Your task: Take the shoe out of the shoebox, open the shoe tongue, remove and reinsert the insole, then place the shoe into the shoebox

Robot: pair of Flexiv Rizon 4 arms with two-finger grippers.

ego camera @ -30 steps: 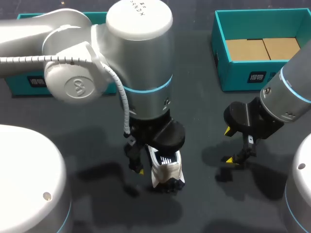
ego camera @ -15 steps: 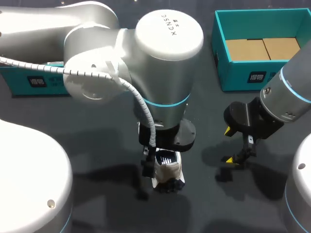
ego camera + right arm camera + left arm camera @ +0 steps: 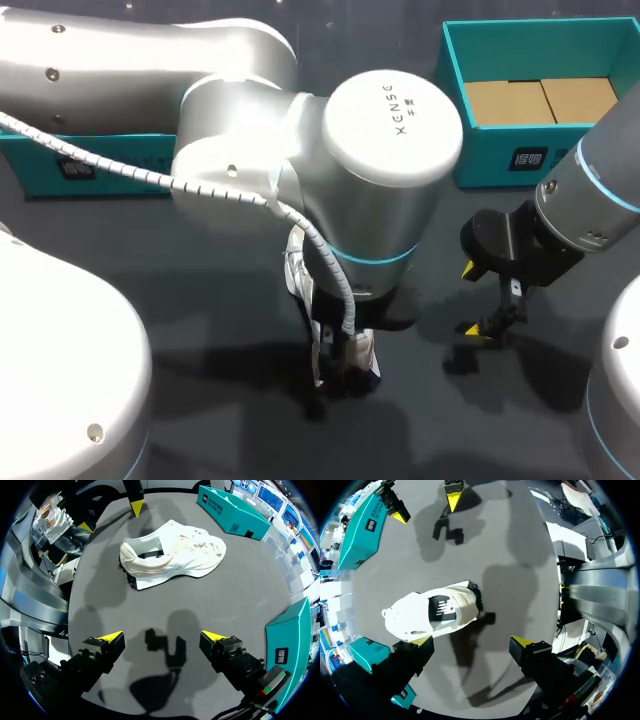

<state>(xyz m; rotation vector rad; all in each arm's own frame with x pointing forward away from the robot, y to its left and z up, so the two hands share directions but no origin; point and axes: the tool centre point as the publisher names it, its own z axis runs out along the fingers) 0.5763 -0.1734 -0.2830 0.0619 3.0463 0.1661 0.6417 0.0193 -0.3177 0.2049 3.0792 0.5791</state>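
Shoe: the white shoe (image 3: 170, 555) lies on the dark table (image 3: 200, 250), about midway between the left and right edges and nearer the near edge than the far one.
Shoebox: the teal shoebox (image 3: 540, 160) sits at the far right corner, open, with only brown card showing inside, well apart from the shoe.
Other box: a second teal box (image 3: 100, 165) sits toward the far left, partly behind the left arm (image 3: 330, 190).
Left hand: the left hand (image 3: 472, 642) hangs over the shoe's heel end with its fingers wide apart, holding nothing. One yellow tip is just beside the shoe.
Right hand: the right hand (image 3: 161, 637) is spread open and empty, off to the shoe's right, about level with it front to back.
Done: taking the shoe out looks finished.
Left: the tongue, the insole and the return to the box appear still to come. No insole shows outside the shoe.
Change: the left arm has swung further over the table's middle, and from above it now covers most of the shoe and its own fingers. The right arm (image 3: 590, 215) and the shoe have kept their places.
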